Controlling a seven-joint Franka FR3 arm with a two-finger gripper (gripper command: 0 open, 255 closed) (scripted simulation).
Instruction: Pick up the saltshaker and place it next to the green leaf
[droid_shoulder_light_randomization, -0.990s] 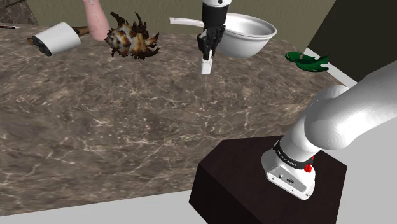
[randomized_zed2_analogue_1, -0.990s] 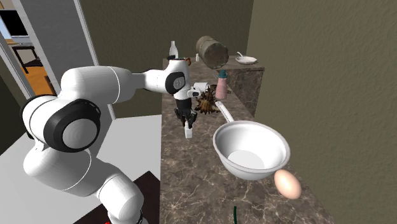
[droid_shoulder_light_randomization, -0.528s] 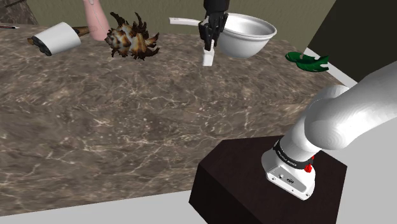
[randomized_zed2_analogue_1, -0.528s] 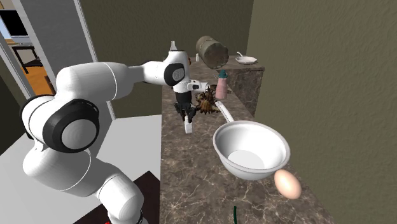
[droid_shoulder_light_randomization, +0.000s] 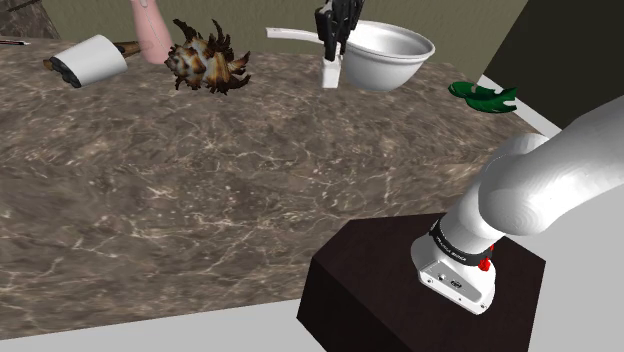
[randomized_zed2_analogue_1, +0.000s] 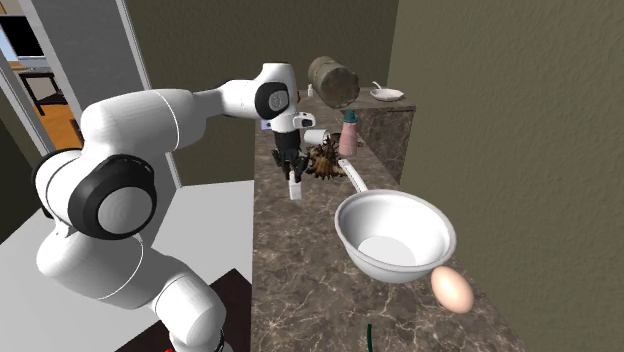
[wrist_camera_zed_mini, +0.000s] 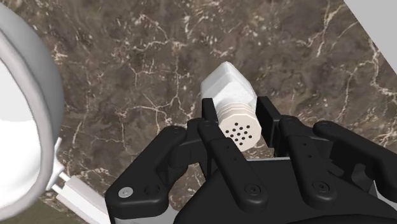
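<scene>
Saltshaker (wrist_camera_zed_mini: 230, 95) clamped between tool (wrist_camera_zed_mini: 237, 129) fingers, perforated cap toward tool.

The arm (randomized_zed2_analogue_1: 150, 125) is formed of white shells, capped by dark grey discs (randomized_zed2_analogue_1: 105, 205); a red mark (droid_shoulder_light_randomization: 486, 264) is carried near its base. The black pincer (wrist_camera_zed_mini: 236, 122) is studded with screws (wrist_camera_zed_mini: 254, 188).

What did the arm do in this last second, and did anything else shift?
The gripper, shut on the white saltshaker, lifted it higher above the counter, drifting slightly to the shoulder view's right. It kept its hold throughout. The white bowl, spiky shell and green leaf stayed put.
</scene>
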